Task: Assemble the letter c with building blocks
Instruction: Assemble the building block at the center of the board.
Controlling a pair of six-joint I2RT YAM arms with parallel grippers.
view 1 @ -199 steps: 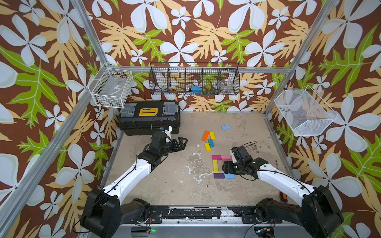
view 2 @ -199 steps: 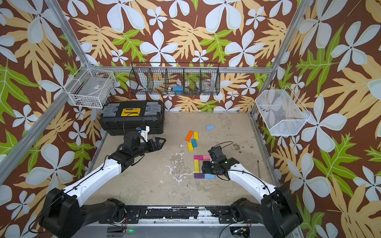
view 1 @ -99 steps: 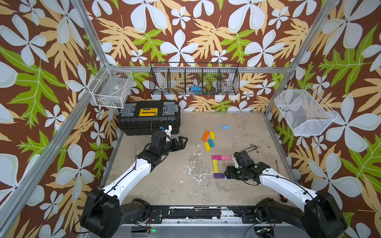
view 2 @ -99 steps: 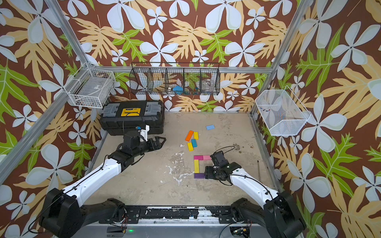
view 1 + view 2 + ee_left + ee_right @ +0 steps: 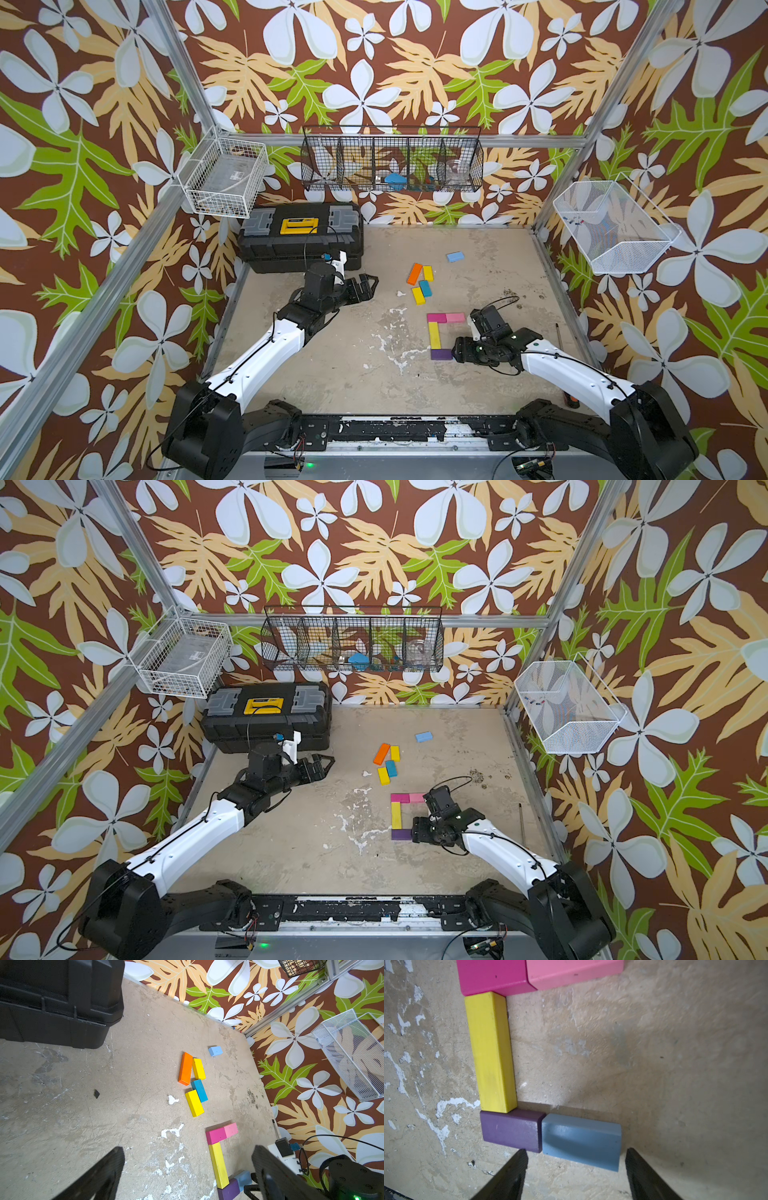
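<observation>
Light blue block [image 5: 581,1142], hidden from above, at open right hand [image 5: 576,1153]; left hand [image 5: 188,1148] open.

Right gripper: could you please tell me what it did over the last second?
The right gripper swung toward the robot's base, open, to the light blue rectangular block ending the C; nothing grasped. The left gripper and the other building blocks stayed put.

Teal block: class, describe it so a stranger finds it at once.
Find the black plastic toolbox at the table's back; right of it lies a loose cluster of four blocks. The small teal rectangular block sits between two yellow ones, the cluster's only blue piece.
</observation>
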